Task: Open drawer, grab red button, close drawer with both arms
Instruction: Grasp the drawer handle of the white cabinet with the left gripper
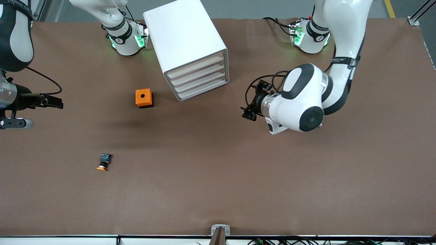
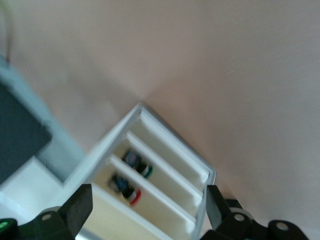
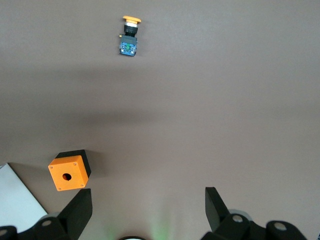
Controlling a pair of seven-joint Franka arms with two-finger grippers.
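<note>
Plainly, we are looking at a task that is only just starting, with none of its three steps done as far as we can judge. The broad brown table (image 1: 306, 190) is carrying everything. The two large white robot arms with black joint bands are both hanging above it: the left arm (image 1: 306, 98) is bending low toward the cabinet's front, while the right arm (image 1: 15, 37) is waiting over its own end of the table. The big white boxy plastic cabinet (image 1: 184, 37) is standing between the two bases, and in the front view its four shallow cream-fronted drawers (image 1: 197, 78) are all sitting pushed in. The left gripper (image 1: 248, 109) is hovering over the table near the cabinet with its black fingers spread wide and pinching nothing, and the right gripper (image 1: 51, 101) is likewise spread and empty. The small orange box with a hole (image 1: 143, 98) is resting on the table just beside the cabinet. The tiny orange-capped push button (image 1: 104, 162) is lying nearer to the front camera than that box. We are seeing the tiny red-capped push button (image 2: 131, 194) only in the left wrist view, inside one drawer (image 2: 160, 200), one level from a green-capped button (image 2: 140, 165); which level we cannot tell. Opening, grabbing and closing are all remaining.
</note>
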